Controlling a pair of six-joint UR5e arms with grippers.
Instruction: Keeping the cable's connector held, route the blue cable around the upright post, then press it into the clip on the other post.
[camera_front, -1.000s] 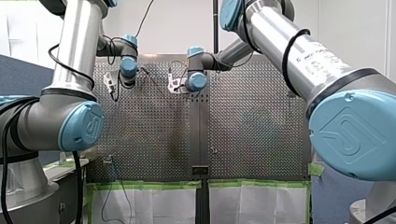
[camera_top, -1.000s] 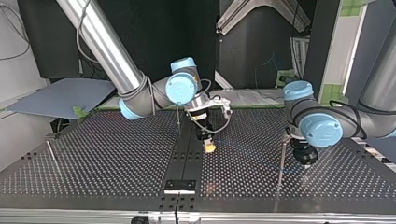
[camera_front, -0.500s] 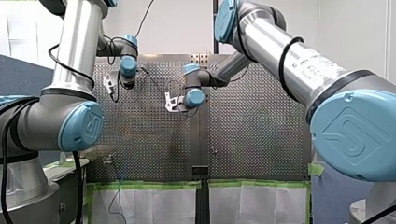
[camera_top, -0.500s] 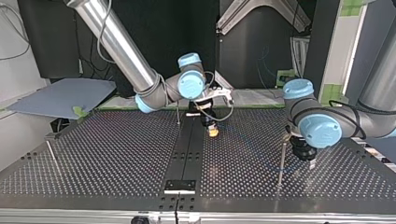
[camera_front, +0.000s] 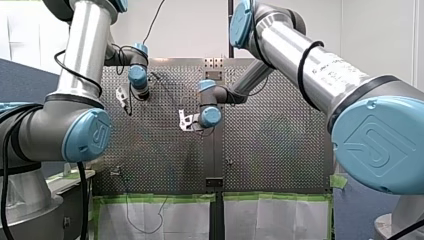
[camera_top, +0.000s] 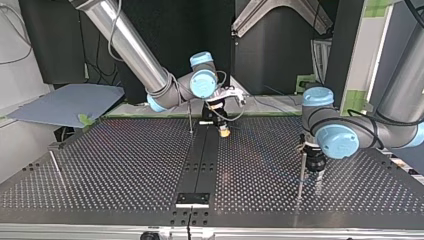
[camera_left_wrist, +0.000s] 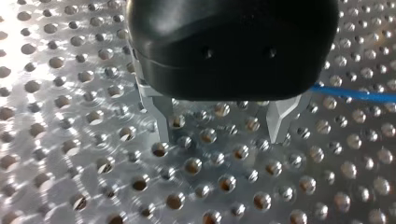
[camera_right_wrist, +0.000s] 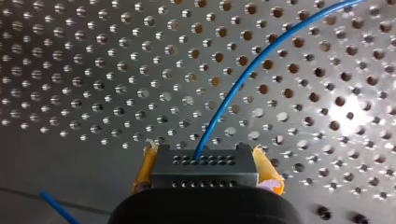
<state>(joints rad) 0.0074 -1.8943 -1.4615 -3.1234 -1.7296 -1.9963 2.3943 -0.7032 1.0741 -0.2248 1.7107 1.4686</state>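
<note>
Blue and thin, the cable (camera_right_wrist: 243, 79) comes out of the black connector (camera_right_wrist: 204, 168). My right gripper (camera_top: 223, 131) pinches that connector tight between its yellow pads (camera_right_wrist: 267, 170). It has just slid to the far side of the table (camera_top: 100, 170) in the top view, close to the thin post (camera_top: 190, 117). My left gripper (camera_left_wrist: 220, 135) is wide apart and holds nothing. It has come nearer the other post (camera_top: 301, 172), at the top view's right. I think the wrapping has not begun yet.

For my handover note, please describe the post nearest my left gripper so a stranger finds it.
In the top view, find the perforated table, then my left gripper at the view's right. The thin metal post stands just beside it; the centre post and the left-edge post stand farther left.
</note>
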